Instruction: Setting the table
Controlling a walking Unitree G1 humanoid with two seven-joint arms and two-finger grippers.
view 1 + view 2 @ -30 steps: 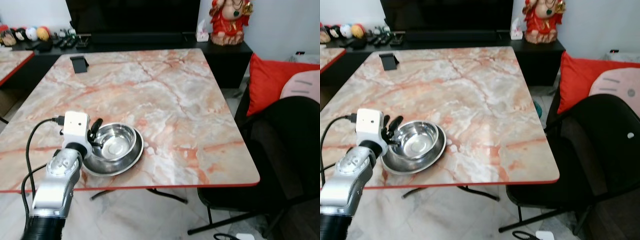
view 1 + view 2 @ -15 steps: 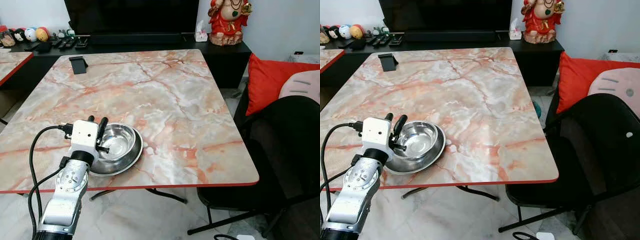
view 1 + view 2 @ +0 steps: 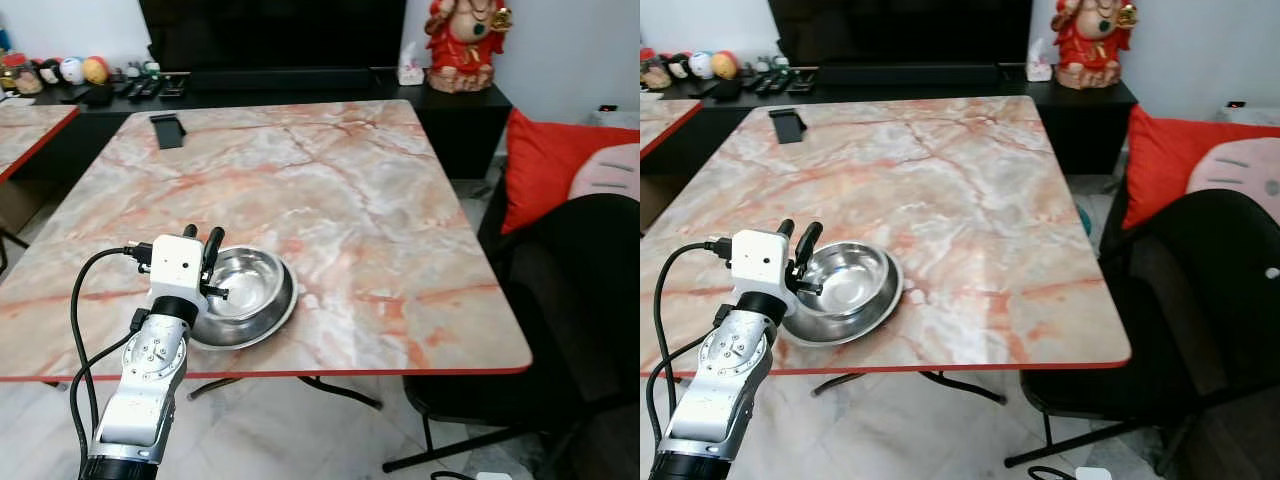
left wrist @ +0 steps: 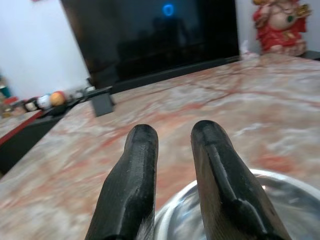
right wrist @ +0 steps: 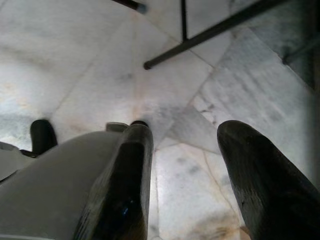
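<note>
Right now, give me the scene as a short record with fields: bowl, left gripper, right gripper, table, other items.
bowl: steel bowl on the table near its front edge, upright, looks empty
left gripper: left gripper at the bowl's left rim, fingers open, pointing forward above the rim
right gripper: right gripper open, pointing at the floor, idle
table: marble table with red edging
other items: black stand at the far left corner; chair at the right

Steel bowl (image 3: 243,294), upright, table's near-left edge
</note>
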